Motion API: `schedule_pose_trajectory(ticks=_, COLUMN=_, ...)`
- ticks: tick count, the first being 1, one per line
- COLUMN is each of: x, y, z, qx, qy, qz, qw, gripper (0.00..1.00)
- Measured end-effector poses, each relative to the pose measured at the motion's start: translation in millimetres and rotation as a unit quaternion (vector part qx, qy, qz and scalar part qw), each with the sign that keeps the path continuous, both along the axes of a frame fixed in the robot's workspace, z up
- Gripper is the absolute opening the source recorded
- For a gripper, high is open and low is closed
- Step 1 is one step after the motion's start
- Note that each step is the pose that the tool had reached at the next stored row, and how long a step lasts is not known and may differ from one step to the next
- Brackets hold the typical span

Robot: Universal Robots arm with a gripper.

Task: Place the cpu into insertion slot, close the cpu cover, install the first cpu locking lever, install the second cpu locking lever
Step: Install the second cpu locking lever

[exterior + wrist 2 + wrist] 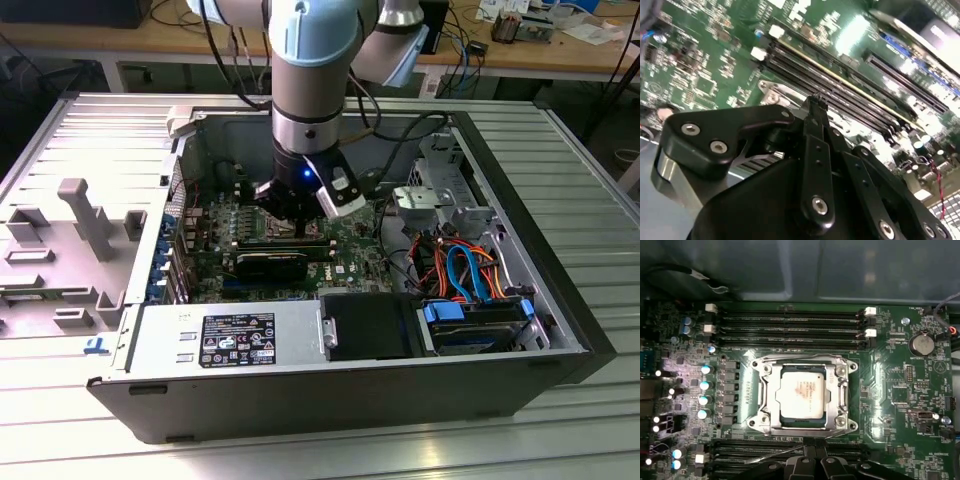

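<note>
Gripper [812,452] seen lowest in first wrist view, black fingers [816,117] pressed together, tips shut on thin lever wire [775,454] just beside near edge of socket frame. Beyond tips, cpu [802,395] seated flat in insertion slot [847,427], cpu cover [839,385] lowered around it, silver top showing through window. Farther on, black memory slots [790,327] run across green board [890,365]. In exterior view, gripper [295,215] reaches down into open computer case [300,385].
</note>
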State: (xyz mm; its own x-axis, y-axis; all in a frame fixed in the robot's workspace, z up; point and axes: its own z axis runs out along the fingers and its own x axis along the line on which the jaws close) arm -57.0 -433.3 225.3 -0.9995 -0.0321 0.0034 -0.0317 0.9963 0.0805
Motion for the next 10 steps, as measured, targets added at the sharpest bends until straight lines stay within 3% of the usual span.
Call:
schedule_pose_trajectory(ticks=2, x=-6.5, y=-1.3, z=-0.4, qx=0.0028, qy=0.0, qz=0.0, qw=1.0, gripper=0.11)
schedule_pose_trajectory(ticks=10, x=-22.2, y=-4.9, z=-2.9, qx=0.0043, qy=0.0, qz=0.0, qw=1.0, gripper=0.11)
